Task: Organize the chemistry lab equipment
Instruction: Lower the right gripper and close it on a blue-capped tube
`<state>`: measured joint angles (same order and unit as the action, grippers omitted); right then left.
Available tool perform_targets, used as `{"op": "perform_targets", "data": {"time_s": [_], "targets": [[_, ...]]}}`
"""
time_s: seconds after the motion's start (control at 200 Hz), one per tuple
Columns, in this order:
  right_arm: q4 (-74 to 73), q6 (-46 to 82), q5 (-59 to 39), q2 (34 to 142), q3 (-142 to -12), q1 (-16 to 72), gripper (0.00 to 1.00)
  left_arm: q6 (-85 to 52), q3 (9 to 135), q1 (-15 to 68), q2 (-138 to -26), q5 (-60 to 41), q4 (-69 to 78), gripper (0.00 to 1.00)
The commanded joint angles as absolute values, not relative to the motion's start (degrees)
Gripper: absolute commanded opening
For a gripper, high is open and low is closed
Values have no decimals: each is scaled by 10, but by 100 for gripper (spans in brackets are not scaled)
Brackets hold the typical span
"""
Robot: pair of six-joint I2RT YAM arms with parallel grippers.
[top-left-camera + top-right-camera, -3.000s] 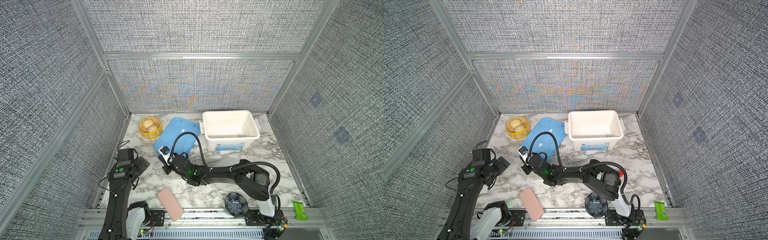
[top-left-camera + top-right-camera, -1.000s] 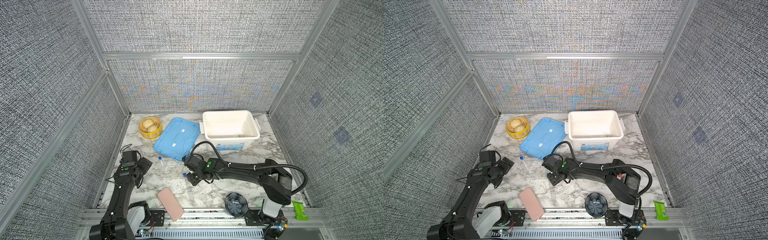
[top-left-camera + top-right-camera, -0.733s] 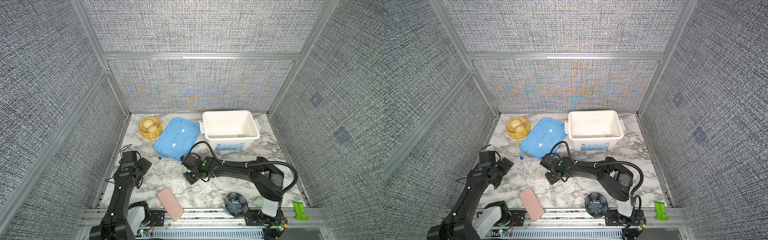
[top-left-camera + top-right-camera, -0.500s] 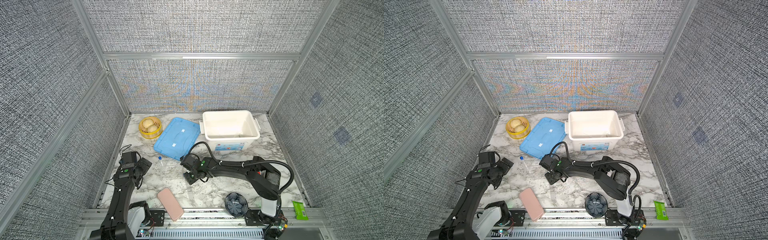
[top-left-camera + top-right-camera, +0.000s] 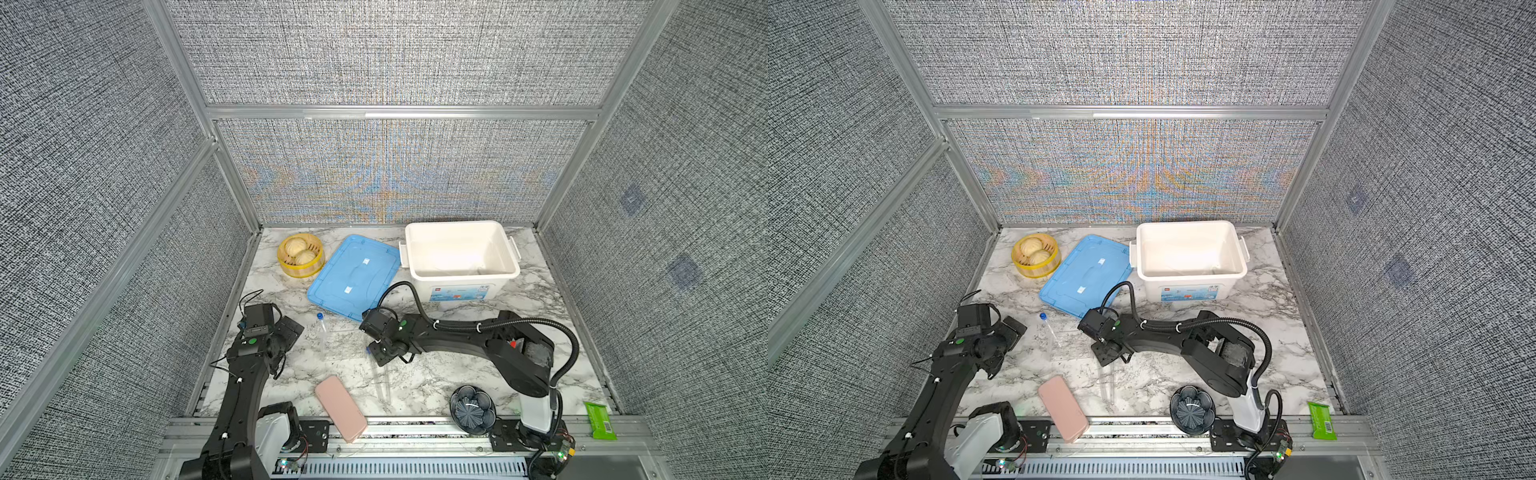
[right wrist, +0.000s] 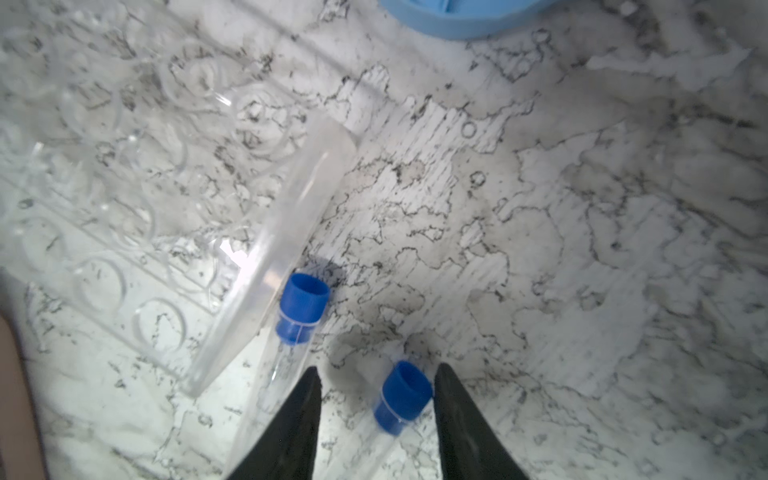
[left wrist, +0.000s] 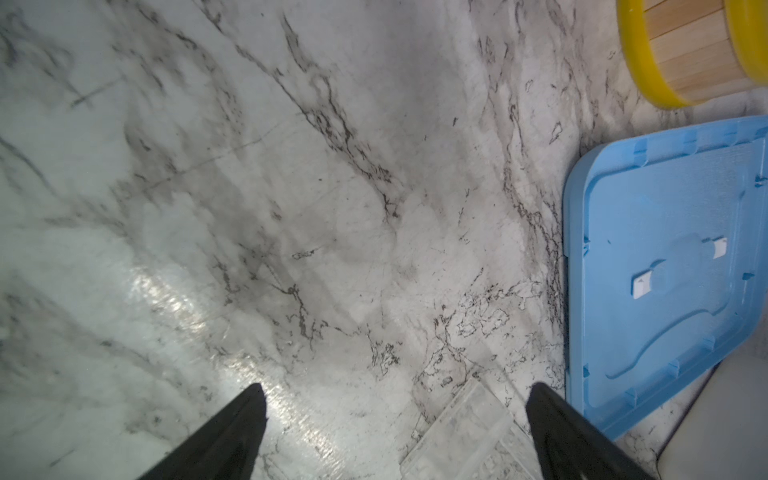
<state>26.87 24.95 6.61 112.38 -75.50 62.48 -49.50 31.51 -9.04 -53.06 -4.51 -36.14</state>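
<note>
Straddling one blue-capped tube (image 6: 401, 395) with the right gripper (image 6: 376, 368), jaws half apart, clamping nothing yet. Hovering with the left gripper (image 7: 397, 386), spread wide and empty. Leaving the second tube (image 6: 301, 305) flat beside the clear rack (image 6: 124, 187). Seemingly racking one tube so far; seeing no mortar or pestle.

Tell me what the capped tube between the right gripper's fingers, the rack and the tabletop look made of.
Tube: clear glossy plastic, perhaps glass; veining shows through; cap opaque blue plastic. Rack: clear rigid plastic, likely acrylic; edges glint. Tabletop: glossy, grey-veined white; stone or printed laminate, cannot tell.
</note>
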Motion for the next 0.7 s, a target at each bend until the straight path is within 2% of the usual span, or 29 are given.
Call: {"op": "perform_targets", "data": {"time_s": [0.0, 0.19, 0.57, 0.695], "targets": [[285, 267, 83, 1128, -761, 623, 41, -487, 319, -91, -528, -40, -379, 99], [323, 288, 69, 1136, -778, 622, 38, -487, 315, -91, -521, -40, -381, 99], [364, 319, 35, 1139, -784, 617, 37, -488, 313, -91, -522, -34, -379, 99], [360, 337, 23, 1141, -775, 608, 33, -485, 312, -91, -523, -43, -374, 99]]}}
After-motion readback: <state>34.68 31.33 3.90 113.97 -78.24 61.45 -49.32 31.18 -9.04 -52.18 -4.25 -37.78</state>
